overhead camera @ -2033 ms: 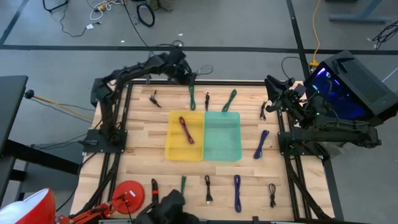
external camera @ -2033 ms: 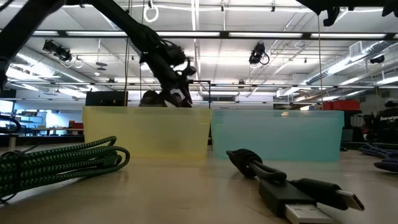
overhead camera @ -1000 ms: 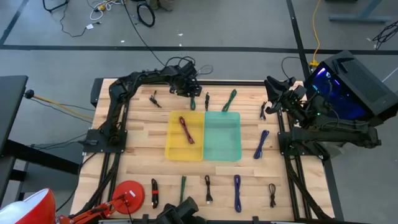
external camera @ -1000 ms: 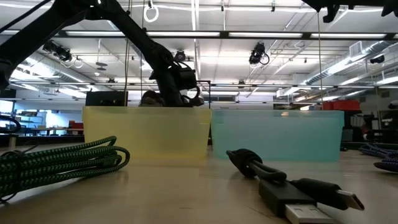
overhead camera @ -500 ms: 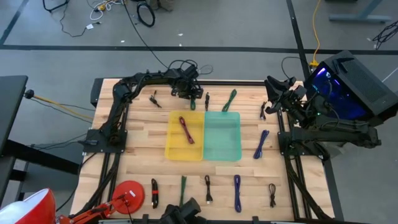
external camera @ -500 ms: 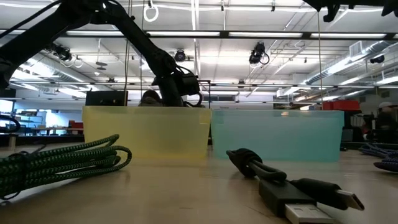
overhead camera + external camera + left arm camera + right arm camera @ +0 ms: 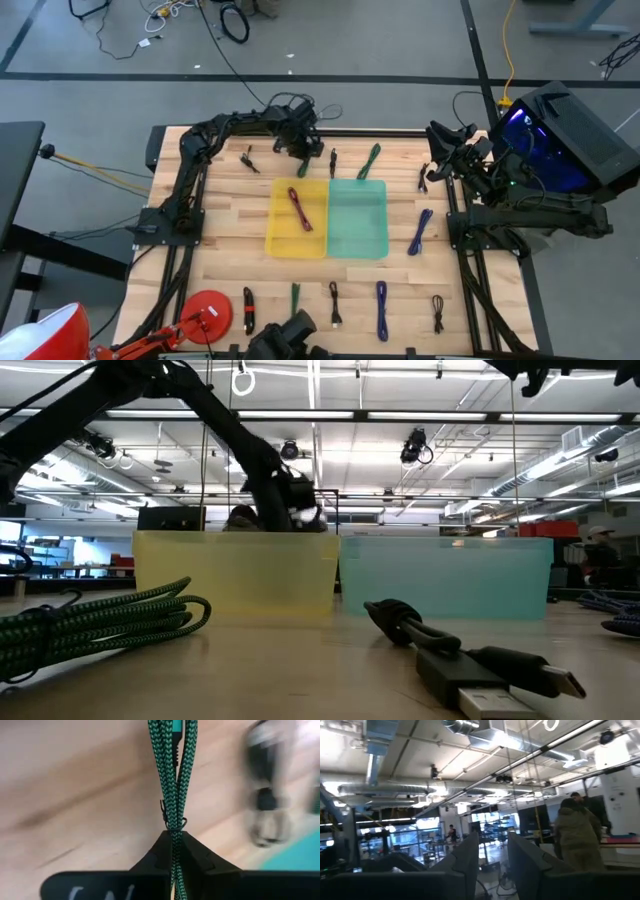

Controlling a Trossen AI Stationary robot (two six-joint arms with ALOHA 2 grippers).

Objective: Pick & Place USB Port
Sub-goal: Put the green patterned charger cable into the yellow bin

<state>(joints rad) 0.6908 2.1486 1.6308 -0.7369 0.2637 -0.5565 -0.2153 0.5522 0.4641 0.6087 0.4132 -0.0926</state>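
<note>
A green braided USB cable, folded into a bundle with a tie around it, lies near the table's far edge, just beyond the yellow bin. My left gripper is shut on this cable; in the high view it is there above the cable. A red cable lies inside the yellow bin, and the teal bin stands beside it. My right gripper is open and waits off the table's far right corner. My left gripper pinches the folded green bundle between its two fingers, right beside the tie. Several strands run through the gap. The fingers come from above and lie across the cable. Whether the cable is off the table cannot be told.
Other cables lie along the far edge: black, black, green. Purple and blue ones lie on the right. Several more lie along the near edge, among them a green and a black one. A person stands beyond the table.
My left gripper has moved a little toward the near edge and down onto the green cable at the far side of the yellow bin. My right arm has kept still.
</note>
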